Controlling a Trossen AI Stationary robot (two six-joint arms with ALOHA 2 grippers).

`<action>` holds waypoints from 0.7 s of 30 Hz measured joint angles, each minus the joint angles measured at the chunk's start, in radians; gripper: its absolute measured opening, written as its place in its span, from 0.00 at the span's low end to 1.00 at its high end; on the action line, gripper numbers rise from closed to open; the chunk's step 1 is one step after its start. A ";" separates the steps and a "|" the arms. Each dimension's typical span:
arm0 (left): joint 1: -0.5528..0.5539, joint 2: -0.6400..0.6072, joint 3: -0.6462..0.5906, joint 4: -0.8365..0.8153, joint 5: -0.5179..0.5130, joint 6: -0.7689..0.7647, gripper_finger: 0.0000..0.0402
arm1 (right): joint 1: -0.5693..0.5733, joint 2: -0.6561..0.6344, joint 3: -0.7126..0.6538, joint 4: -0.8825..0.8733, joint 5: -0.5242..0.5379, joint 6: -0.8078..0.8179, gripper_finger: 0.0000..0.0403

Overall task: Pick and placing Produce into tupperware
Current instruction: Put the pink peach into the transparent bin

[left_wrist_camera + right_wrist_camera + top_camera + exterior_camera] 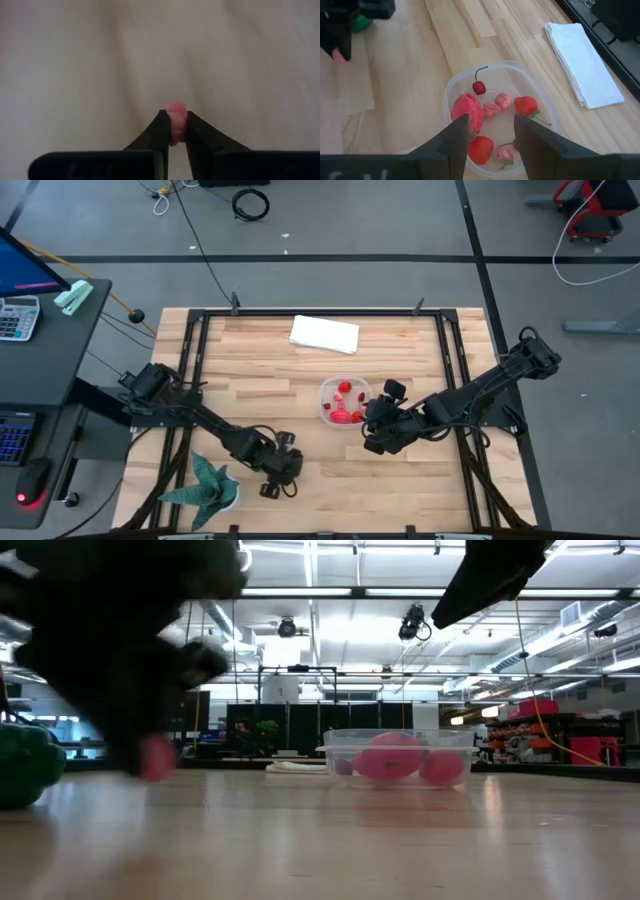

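My left gripper (280,473) is low over the table's near side, just right of the spiky plant, shut on a small pink produce piece (175,119). The clear tupperware (345,402) stands mid-table and holds a larger red piece (467,112), a cherry (479,87), pink bits (493,109) and red strawberries (525,105). My right gripper (492,142) hovers open at the tupperware's near-right rim and touches nothing. A green lobed thing (25,765) sits on the table near the left gripper. My left gripper pinches the small pink piece (175,122) between its two fingertips (159,127). The fingers come from above and point down at the tabletop. The piece pokes out past the tips (155,758). I cannot tell whether it rests on the wood or is just clear of it.
A folded white cloth (325,333) lies at the table's far edge. The spiky teal plant (205,485) stands at the near-left corner, close to the left arm. Bare wood (330,470) lies between the left gripper and the tupperware.
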 joint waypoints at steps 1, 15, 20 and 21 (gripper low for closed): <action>0.004 -0.001 0.029 -0.011 -0.070 0.031 0.11 | 0.000 0.000 0.000 0.000 0.000 0.000 0.41; 0.327 0.046 0.255 0.034 -0.261 0.259 0.12 | 0.000 0.000 0.000 0.000 0.000 0.001 0.41; 0.429 0.114 0.254 0.076 0.030 0.225 0.19 | 0.000 0.000 0.000 0.004 0.007 0.001 0.41; 0.436 0.126 0.253 0.081 0.048 0.224 0.23 | 0.000 0.000 0.000 0.004 0.010 0.000 0.41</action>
